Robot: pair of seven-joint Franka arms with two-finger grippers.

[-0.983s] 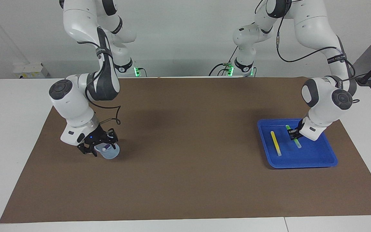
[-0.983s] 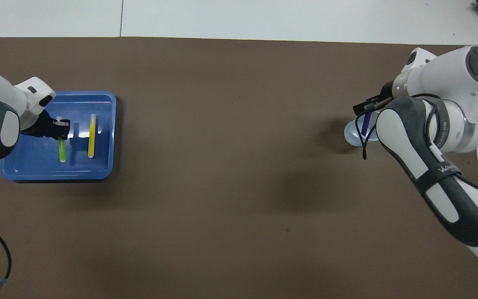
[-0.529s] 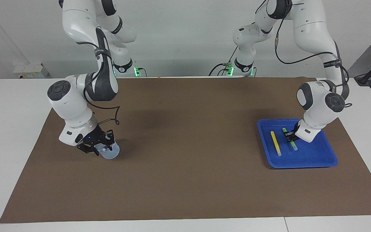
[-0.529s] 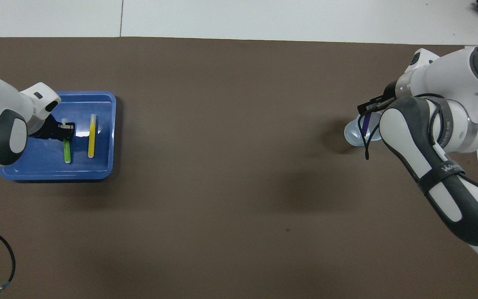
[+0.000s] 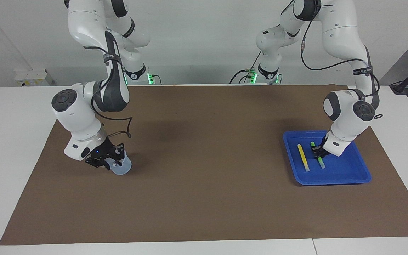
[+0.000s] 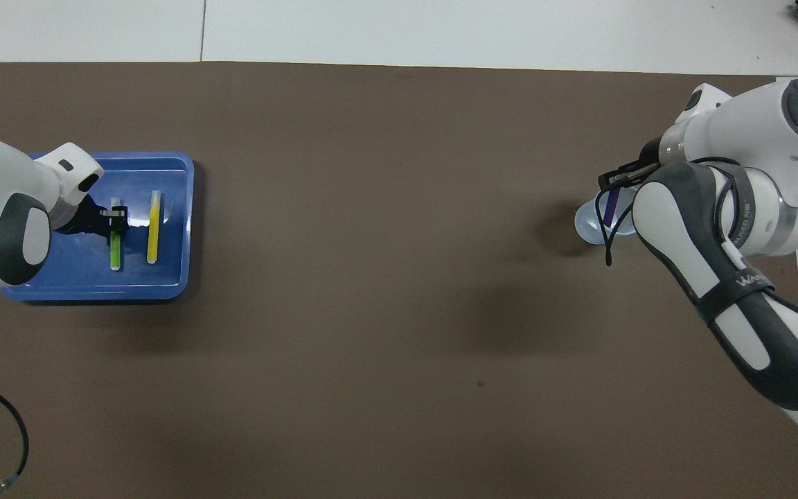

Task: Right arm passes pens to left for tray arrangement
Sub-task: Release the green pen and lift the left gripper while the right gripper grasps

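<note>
The blue tray [image 5: 347, 174] [image 6: 73, 283] lies toward the left arm's end of the table. In it a yellow pen [image 5: 303, 158] [image 6: 154, 229] and a green pen [image 5: 319, 161] [image 6: 116, 251] lie side by side, parallel. My left gripper [image 5: 318, 151] [image 6: 114, 216] is down at the green pen's end nearer the tray's middle. My right gripper [image 5: 113, 160] [image 6: 615, 188] sits at the mouth of a translucent cup [image 5: 122, 168] [image 6: 587, 225], around the purple pen [image 6: 609, 208] that stands in it.
A brown mat [image 5: 204, 184] covers the table between cup and tray. A black cable [image 6: 4, 430] hangs from the left arm, above the mat.
The left gripper brought the green pen closer to the yellow pen and down; it now lies flat beside it. The right gripper shifted slightly at the cup around the purple pen.
</note>
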